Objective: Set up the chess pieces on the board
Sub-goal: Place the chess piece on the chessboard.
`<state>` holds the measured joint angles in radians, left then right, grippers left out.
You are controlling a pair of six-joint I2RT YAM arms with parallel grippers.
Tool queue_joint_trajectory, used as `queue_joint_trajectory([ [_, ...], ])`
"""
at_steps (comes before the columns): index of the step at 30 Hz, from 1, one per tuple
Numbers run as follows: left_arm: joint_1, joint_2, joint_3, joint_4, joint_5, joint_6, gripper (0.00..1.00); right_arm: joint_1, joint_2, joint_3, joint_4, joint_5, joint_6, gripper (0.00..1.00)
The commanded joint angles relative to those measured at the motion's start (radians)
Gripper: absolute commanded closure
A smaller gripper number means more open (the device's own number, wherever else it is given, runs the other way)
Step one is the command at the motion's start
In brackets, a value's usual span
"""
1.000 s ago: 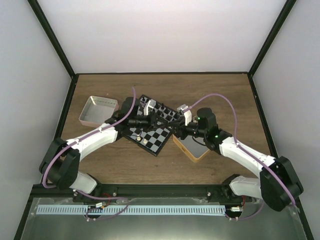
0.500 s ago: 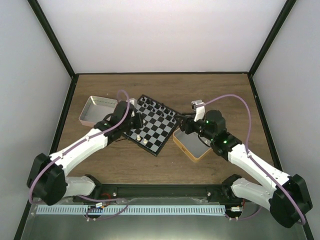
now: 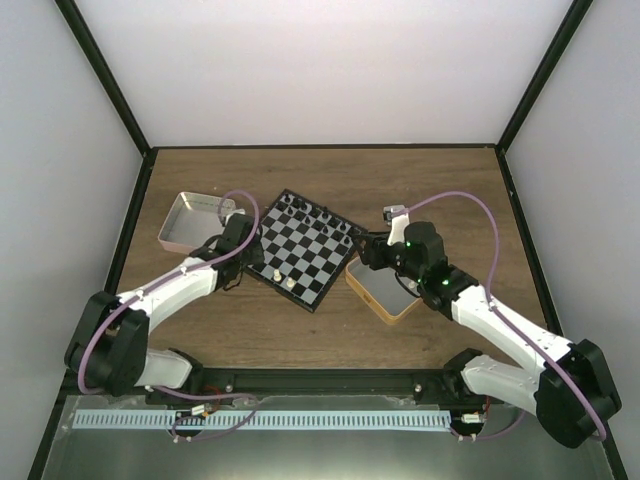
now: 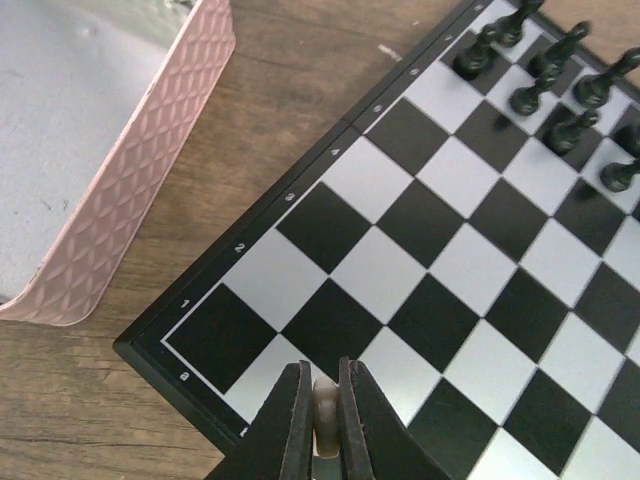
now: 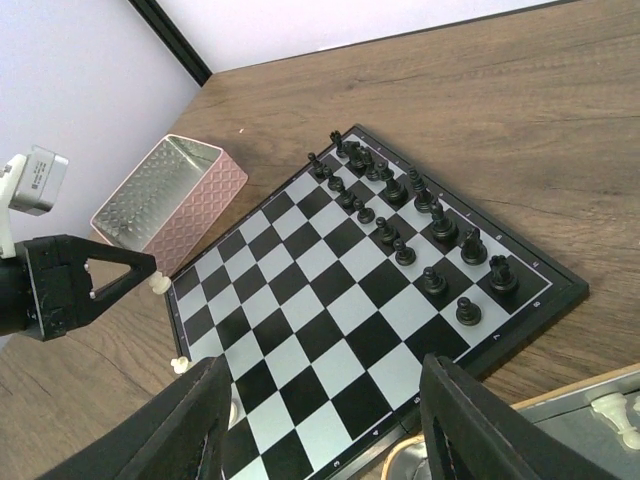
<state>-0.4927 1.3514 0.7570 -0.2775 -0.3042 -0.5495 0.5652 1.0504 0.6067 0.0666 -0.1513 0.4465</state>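
Left gripper point(image 4: 322, 383) withdrew to board point(image 4: 480, 250) corner | wrist-only: clamps chess piece point(image 4: 325, 408) (cream)

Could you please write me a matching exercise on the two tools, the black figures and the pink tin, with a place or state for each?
Column one:
1. left tool
2. right tool
3. black figures
4. pink tin

Column two:
A. beside the board, apart from it
B. open, holding nothing
C. in two rows along one edge of the board
D. shut on a cream-white piece

Pairs: 1-D, 2-B, 3-C, 4-A.
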Motion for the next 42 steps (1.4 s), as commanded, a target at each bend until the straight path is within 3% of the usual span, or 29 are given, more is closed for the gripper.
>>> queue_joint_trajectory([
  [1,0.026,0.022,-0.031,0.069,0.01,-0.014,0.96,0.004,-0.003,0.005,-0.014,0.03,0.009,0.46],
  [11,0.049,0.065,-0.091,0.151,0.072,-0.004,0.96,0.004,0.005,0.002,-0.023,0.045,0.016,0.46],
  [28,0.049,0.087,-0.124,0.188,0.025,-0.005,0.96,0.004,0.019,0.005,-0.026,0.042,0.015,0.46],
  [36,0.049,0.069,-0.141,0.2,0.037,-0.003,0.86,0.005,0.018,0.007,-0.03,0.04,0.015,0.46],
  [42,0.049,0.039,-0.123,0.168,0.046,0.002,0.7,0.004,0.016,0.01,-0.036,0.038,0.016,0.46],
])
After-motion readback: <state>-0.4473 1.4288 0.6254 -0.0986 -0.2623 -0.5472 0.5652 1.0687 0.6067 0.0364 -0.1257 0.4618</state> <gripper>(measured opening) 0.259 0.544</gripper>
